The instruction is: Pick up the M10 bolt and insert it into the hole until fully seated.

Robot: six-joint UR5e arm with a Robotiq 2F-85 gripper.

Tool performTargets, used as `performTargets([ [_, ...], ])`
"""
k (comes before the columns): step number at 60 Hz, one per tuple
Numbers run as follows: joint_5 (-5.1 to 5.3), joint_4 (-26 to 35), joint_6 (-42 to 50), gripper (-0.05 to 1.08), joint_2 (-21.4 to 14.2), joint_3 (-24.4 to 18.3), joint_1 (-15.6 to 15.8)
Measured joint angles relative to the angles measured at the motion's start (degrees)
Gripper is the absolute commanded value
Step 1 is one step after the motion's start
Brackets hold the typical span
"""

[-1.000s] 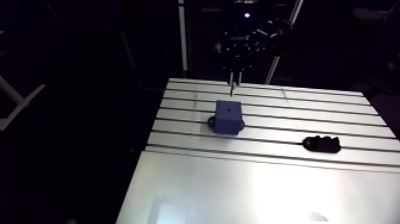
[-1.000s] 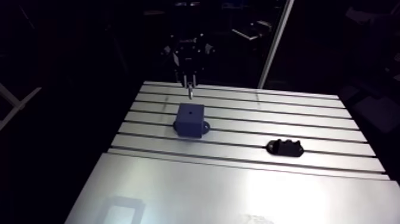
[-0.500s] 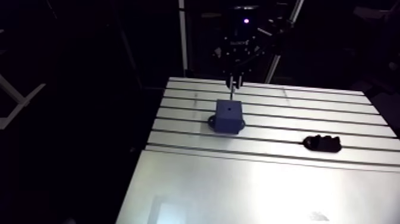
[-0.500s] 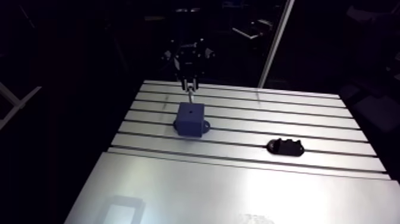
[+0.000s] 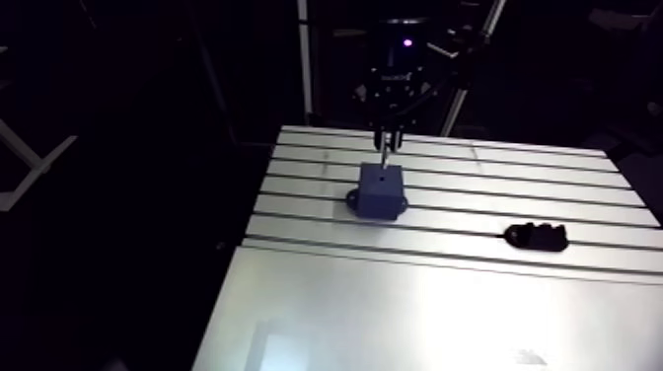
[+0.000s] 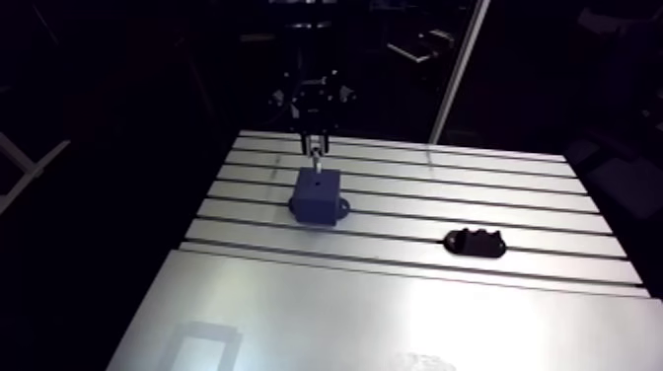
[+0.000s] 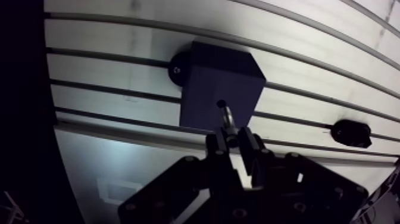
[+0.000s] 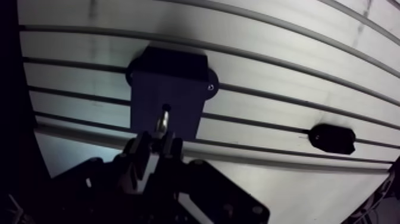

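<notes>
The blue block (image 5: 380, 189) sat on the worktop (image 5: 444, 296). At its twelve o'clock, the tool (image 7: 233, 136) was clenched on the M10 bolt (image 7: 227, 117), whose tip was at the hole (image 7: 221, 103). The bolt was picked up and aligned but apparently not yet seated. A black holder (image 5: 534, 237) lay at four o'clock.

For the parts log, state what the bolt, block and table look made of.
The bolt looks bare steel: bright glint on its shank. The block, dark blue and matte without glare, is probably plastic. The table is silvery slotted metal, reflective, seemingly aluminium.
</notes>
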Motion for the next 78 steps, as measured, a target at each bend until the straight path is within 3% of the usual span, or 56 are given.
performTargets([
  [78,-0.09,-1.91,0.0,1.08,0.51,1.82,0.1],
])
